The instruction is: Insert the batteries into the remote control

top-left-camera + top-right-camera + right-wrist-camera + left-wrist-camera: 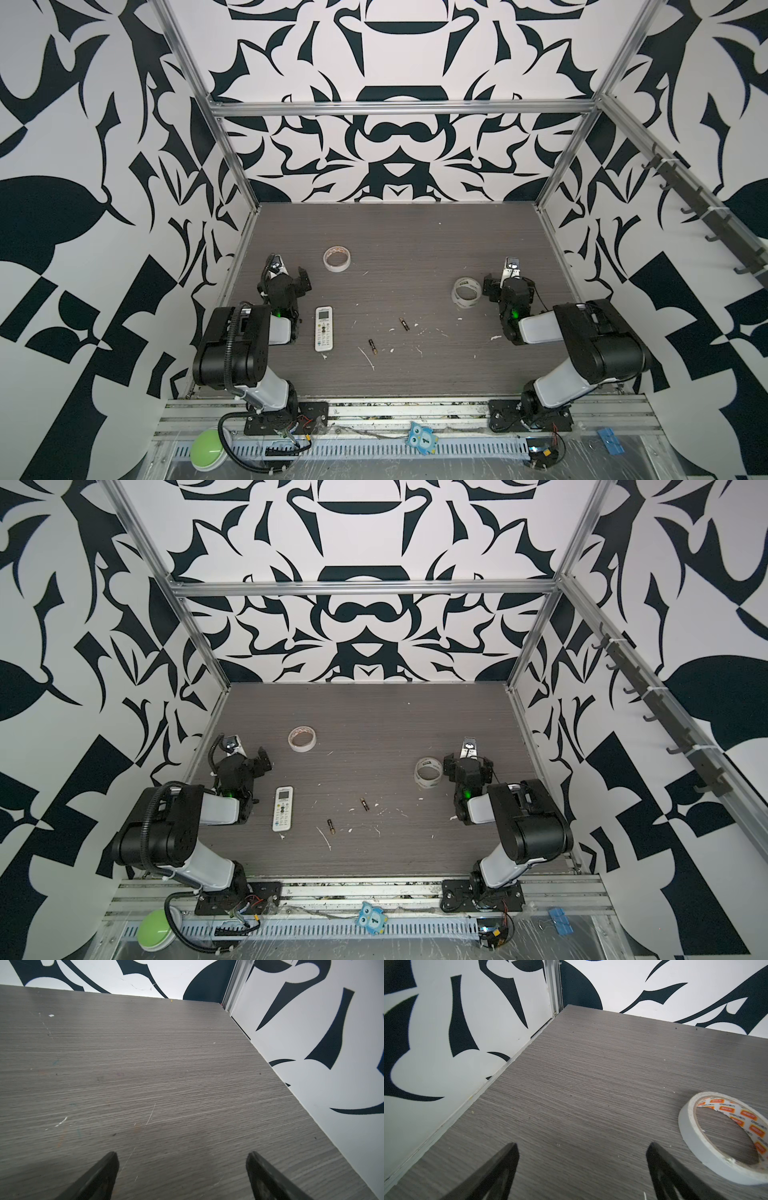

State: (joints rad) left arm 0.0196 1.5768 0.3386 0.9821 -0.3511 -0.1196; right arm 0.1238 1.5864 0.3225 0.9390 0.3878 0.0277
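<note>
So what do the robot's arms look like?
The left arm and right arm are black blocks joined by white tubes, with green lights. A ribbed black cable follows the left one. The left gripper and right gripper have black pointed fingers.

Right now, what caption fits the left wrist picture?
Open left gripper over the grey table, a white tape roll beside it.

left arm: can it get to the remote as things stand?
Probably yes. The remote control lies face up in the open, nothing on it. The left gripper is open and empty but points away from it, toward the far wall, so it would have to pull back.
</note>
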